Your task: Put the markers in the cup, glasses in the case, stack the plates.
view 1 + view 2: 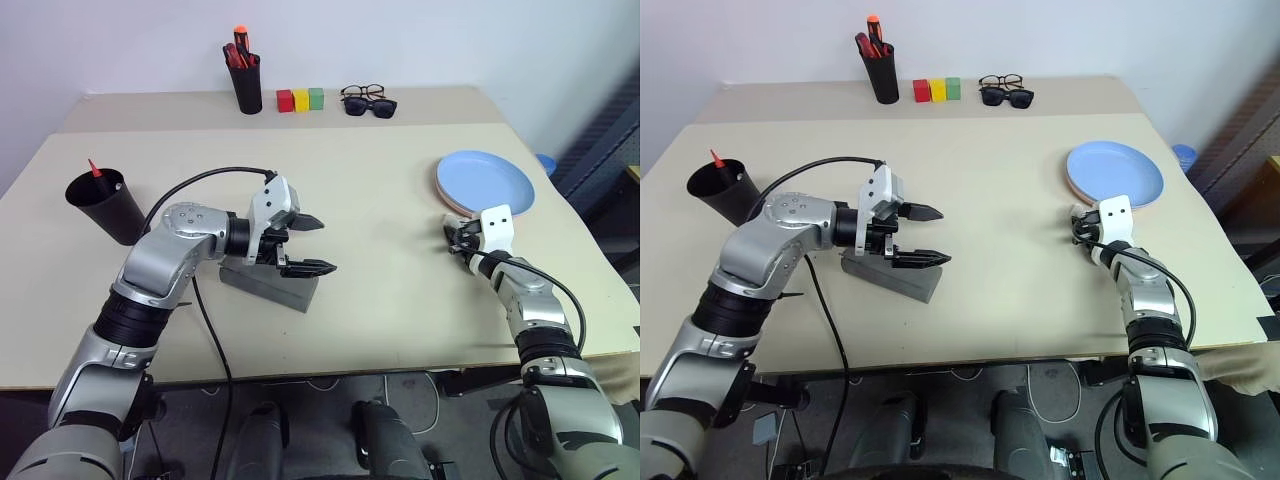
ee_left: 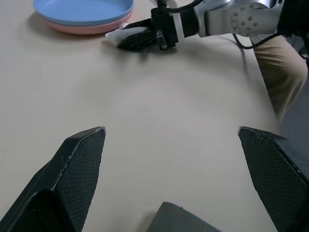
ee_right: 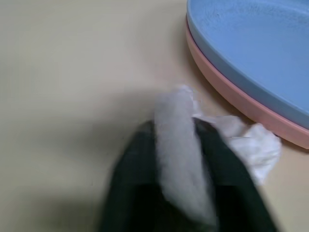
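**Pincers over a half-cleared table: left spread above the case, right pinched on a white wad**

Pincers first, from the left. The left gripper [image 1: 303, 245] hung with its two black, cross-hatched fingers spread wide and empty, just above the grey felt-like case [image 1: 272, 285], a flat rectangular block lying near the front of the table [image 1: 380, 330] with its flap down. At the far left edge stood the wide, tapered matte black cup [image 1: 105, 205] with a red marker [image 1: 95, 169] poking out of its mouth; whether the black marker was in there too could not be told. Far back, left of centre, a slimmer black pen holder [image 1: 246, 85] carried red and orange-capped pens, then came red, yellow and green blocks [image 1: 300, 99], then two pairs of eyewear [image 1: 368, 100] lying together, dark-lensed and clear-lensed. On the right, the light blue plate [image 1: 487, 181] sat stacked on the salmon pink plate [image 3: 231, 92], both smooth, round and shallow. Just nearer than that stack, the right gripper [image 1: 462, 240] was clamped on a crumpled white wad [image 3: 193, 145], soft like tissue or cloth.

By my judgement the plates were done and at least one marker was in. The wire-rimmed glasses were clearly to be seen at the back of the table, not yet in the case.
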Tool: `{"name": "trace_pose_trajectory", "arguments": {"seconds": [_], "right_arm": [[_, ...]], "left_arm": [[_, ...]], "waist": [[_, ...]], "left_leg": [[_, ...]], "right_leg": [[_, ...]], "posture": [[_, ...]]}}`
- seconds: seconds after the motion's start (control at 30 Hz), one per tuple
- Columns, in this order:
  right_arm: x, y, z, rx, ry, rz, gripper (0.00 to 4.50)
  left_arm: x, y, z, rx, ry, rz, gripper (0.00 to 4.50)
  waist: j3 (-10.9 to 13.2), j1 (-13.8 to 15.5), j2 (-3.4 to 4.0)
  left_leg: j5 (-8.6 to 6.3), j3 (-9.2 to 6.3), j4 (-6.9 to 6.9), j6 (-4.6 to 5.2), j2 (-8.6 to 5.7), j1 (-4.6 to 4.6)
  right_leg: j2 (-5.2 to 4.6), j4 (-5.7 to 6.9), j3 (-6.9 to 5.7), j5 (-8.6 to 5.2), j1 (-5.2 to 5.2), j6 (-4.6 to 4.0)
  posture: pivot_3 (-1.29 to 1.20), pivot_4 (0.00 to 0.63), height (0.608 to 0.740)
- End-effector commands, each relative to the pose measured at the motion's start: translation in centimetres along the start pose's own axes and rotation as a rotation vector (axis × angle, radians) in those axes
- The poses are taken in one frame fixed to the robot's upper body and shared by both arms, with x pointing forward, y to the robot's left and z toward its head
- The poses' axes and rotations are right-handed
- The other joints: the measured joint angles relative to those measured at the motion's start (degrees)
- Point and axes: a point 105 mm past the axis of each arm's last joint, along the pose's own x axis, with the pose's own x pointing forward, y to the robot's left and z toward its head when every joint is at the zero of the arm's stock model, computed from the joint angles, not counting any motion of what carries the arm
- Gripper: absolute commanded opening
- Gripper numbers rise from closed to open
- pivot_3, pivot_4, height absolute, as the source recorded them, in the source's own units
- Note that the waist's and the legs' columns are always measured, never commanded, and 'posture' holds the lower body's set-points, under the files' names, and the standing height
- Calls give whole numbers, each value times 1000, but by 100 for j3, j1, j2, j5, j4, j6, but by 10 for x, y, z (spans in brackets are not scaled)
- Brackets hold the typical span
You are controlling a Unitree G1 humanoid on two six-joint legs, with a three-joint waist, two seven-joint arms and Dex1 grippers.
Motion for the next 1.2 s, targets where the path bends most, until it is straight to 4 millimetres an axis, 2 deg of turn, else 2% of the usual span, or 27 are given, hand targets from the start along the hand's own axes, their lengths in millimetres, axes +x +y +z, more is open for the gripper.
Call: {"name": "trace_pose_trajectory", "arguments": {"seconds": [0.03, 0.17, 0.23, 0.27, 0.43, 0.57, 0.6, 0.63, 0.83, 1.1, 1.17, 1.2], "right_arm": [[-7, -7, 16, -37, -49, -24, 22], [-13, -4, 66, -56, -193, 3, 22], [-10, -14, 98, -95, -263, -22, 22], [-9, -18, 107, -107, -279, -34, 22], [6, -43, 126, -176, -272, -101, 22], [19, -58, 121, -188, -201, -153, 22], [21, -59, 120, -196, -190, -160, 763], [21, -60, 119, -196, -182, -168, 993], [22, -67, 129, -195, -201, -218, 4012], [20, -39, 135, -129, -308, -46, 4012], [13, -31, 132, -143, -321, -8, 4012], [3, -21, 127, -159, -332, 28, 4012]], "left_arm": [[-5, -2, 10, 25, -38, 23, 4500], [-4, -4, 5, 6, -43, 38, 4500], [-3, -5, 3, -9, -52, 48, 4500], [-2, -6, 2, -14, -54, 52, 4500], [-2, -9, 2, -26, -64, 68, 4500], [-8, -9, 2, -38, -65, 114, 4500], [-10, -9, 2, -41, -64, 120, 4500], [-12, -9, 2, -44, -62, 131, 4500], [-21, -6, 1, -57, -59, 193, 4500], [-22, 2, -10, -60, -109, 354, 4500], [-22, 3, -15, -75, -117, 386, 4500], [-27, 4, -18, -86, -140, 418, 4500]], "waist": [[0, 3, 0], [3, -23, 6], [4, -47, 7], [6, -64, 11], [6, -109, 9], [6, -147, 8], [6, -149, 8], [7, -154, 9], [7, -164, 10], [7, -146, 10], [7, -132, 10], [7, -117, 9]], "left_leg": [[0, 0, -1, 0, 0, 0], [0, 0, -3, 0, 0, -1], [0, 0, -2, 0, 0, 1], [0, 0, -3, 0, 0, 2], [0, -1, -8, 0, 0, 2], [0, 1, -12, 0, 0, -2], [0, 1, -12, 0, 0, -2], [0, 1, -14, 0, 0, -2], [0, 1, -13, 0, 0, 0], [0, 1, -14, 0, 0, 0], [0, -1, -13, 0, 0, 0], [0, -1, -15, 0, 0, 0]], "right_leg": [[0, 0, 0, 0, 0, 0], [0, 1, 0, -1, -4, 2], [0, 4, 1, -1, -5, 1], [0, 5, 1, 0, -5, 1], [1, 0, 0, -1, -4, 1], [-1, -11, 0, -2, -4, 2], [-1, -11, 0, -2, -4, 2], [-1, -11, 0, -2, -4, 2], [-1, -6, 1, -1, -6, 2], [-1, -6, 1, 2, -6, 9], [0, -2, 1, 8, -6, 19], [-1, -2, 1, 8, -6, 20]], "posture": [[0, 150, 740], [0, 150, 740], [0, 150, 740], [0, 150, 740], [0, 150, 740], [0, 150, 740], [0, 150, 740], [0, 150, 740], [0, 150, 740], [0, 150, 740], [0, 150, 740], [0, 150, 740]]}}
